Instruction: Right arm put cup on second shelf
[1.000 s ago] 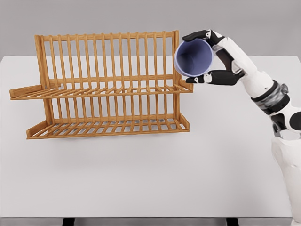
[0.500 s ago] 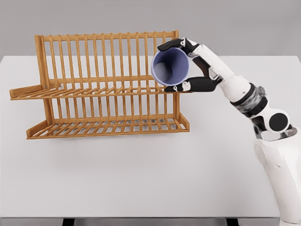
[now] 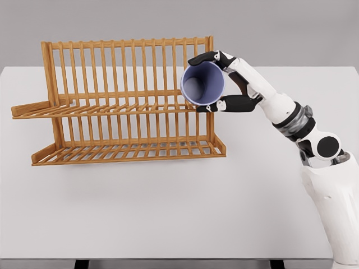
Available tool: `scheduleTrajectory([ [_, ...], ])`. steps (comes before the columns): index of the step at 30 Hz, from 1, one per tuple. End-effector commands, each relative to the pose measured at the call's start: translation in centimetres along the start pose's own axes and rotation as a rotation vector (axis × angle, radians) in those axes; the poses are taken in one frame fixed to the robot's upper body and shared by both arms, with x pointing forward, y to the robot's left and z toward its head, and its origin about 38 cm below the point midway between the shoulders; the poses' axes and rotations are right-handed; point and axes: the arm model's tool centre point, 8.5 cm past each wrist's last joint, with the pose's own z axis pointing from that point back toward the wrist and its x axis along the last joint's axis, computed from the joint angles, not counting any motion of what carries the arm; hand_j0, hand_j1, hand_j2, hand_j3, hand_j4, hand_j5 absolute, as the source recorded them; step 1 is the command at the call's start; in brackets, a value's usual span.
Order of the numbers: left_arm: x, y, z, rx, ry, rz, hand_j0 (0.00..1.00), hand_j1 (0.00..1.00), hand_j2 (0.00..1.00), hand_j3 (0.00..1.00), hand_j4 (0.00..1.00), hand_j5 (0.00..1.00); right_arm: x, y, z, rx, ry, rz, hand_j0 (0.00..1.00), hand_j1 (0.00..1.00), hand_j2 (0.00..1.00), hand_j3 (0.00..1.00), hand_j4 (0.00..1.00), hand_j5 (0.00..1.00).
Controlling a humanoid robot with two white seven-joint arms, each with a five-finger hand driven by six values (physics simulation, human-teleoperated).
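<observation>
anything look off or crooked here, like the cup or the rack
Nothing is damaged or spilled. The purple cup is upright, mouth facing the camera, held in the right hand at the right end of the wooden rack's upper shelf. The rack stands upright.
</observation>
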Motion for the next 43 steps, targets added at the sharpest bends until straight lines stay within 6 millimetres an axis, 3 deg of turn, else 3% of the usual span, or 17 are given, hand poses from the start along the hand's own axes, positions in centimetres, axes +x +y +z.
scheduleTrajectory([
  [1,0.0,0.0,0.0,-0.001,0.0,0.0,1.0,1.0,1.0,1.0,1.0,1.0,0.0,-0.1,0.0,-0.004,-0.002,-0.005,0.62,0.62,0.62,0.62,0.62,0.62],
  [2,0.0,0.0,0.0,-0.001,0.0,0.0,1.0,1.0,1.0,1.0,1.0,1.0,0.0,-0.1,0.0,-0.004,-0.002,-0.005,0.65,0.65,0.65,0.65,0.65,0.65],
  [4,0.0,0.0,0.0,-0.001,0.0,0.0,1.0,1.0,1.0,1.0,1.0,1.0,0.0,0.0,0.0,-0.003,-0.001,-0.006,0.94,0.94,0.94,0.94,0.94,0.94],
  [5,0.0,0.0,0.0,-0.001,0.0,0.0,1.0,1.0,1.0,1.0,1.0,1.0,0.0,0.1,0.0,0.003,0.0,-0.006,0.99,0.99,0.99,0.99,0.99,0.99],
  [19,0.0,0.0,0.0,-0.001,0.0,0.0,1.0,1.0,1.0,1.0,1.0,1.0,0.4,0.0,-0.1,0.008,-0.01,0.002,1.0,1.0,1.0,1.0,1.0,1.0],
  [23,0.0,0.0,0.0,-0.001,0.0,0.0,1.0,1.0,1.0,1.0,1.0,1.0,1.6,-0.6,0.2,0.022,-0.022,0.031,1.0,1.0,1.0,1.0,1.0,1.0],
  [26,0.0,0.0,0.0,-0.001,0.0,0.0,1.0,1.0,1.0,1.0,1.0,1.0,2.9,-2.8,2.8,0.034,-0.011,0.033,1.0,1.0,1.0,1.0,1.0,1.0],
  [37,0.0,0.0,0.0,-0.001,0.0,0.0,1.0,1.0,1.0,1.0,1.0,1.0,5.0,-6.3,13.1,-0.072,0.137,0.06,1.0,1.0,1.0,1.0,1.0,1.0],
  [43,0.0,0.0,0.0,-0.001,0.0,0.0,1.0,1.0,1.0,1.0,1.0,1.0,4.9,-6.5,13.9,-0.063,0.168,0.063,1.0,1.0,1.0,1.0,1.0,1.0],
])
